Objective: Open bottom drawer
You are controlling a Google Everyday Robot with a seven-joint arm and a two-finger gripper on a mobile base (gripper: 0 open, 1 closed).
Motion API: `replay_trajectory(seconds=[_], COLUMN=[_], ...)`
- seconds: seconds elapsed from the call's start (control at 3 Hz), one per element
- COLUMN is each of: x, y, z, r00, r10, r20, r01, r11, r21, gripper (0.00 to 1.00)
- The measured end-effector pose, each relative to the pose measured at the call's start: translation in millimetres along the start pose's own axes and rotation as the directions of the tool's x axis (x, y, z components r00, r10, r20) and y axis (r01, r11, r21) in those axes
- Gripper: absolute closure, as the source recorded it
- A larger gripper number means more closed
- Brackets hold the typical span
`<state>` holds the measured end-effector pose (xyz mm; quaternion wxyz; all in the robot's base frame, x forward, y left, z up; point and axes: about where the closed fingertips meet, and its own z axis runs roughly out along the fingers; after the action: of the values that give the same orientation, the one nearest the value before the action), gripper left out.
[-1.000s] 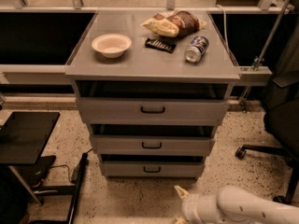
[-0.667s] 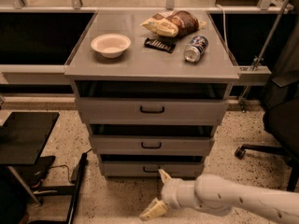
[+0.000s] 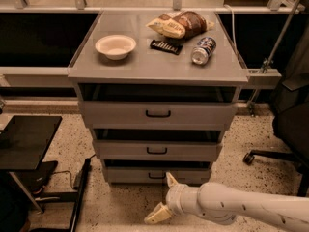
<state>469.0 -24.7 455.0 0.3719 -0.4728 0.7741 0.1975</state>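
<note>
site: I read this as an office or lab workspace | evidence: speckled hard floor (image 3: 120, 204), wheeled chair base (image 3: 270, 156), grey metal cabinet's worktop (image 3: 145, 67) | tool (image 3: 161, 198): low before the bottom drawer (image 3: 128, 175), fingers spread

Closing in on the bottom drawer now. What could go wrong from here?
1. The tool is open, low in front of the bottom drawer. One finger is near its small handle, the other near the floor. Closing now would probably miss the bar.
2. The middle drawer's handle sits just above, so drifting upward could catch the wrong one.
3. The can lies on its side on the cabinet top. A hard tug might roll it.
</note>
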Motion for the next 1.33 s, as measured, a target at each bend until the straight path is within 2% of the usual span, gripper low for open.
replay_trajectory(seconds=[0.33, 0.67, 1.0, 1.33], x=[21, 44, 43, 43], y=[-46, -114, -130, -130], z=[16, 17, 16, 16], r00=[0.999, 1.0, 1.0, 1.0], r10=[-0.031, 0.019, 0.026, 0.026], r20=[-0.029, -0.022, -0.014, -0.014], r01=[0.034, -0.011, -0.019, -0.019], r11=[0.9897, 0.949, 0.9347, 0.9347], r21=[0.139, 0.315, 0.355, 0.355], gripper=[0.0, 0.0, 0.0, 0.0])
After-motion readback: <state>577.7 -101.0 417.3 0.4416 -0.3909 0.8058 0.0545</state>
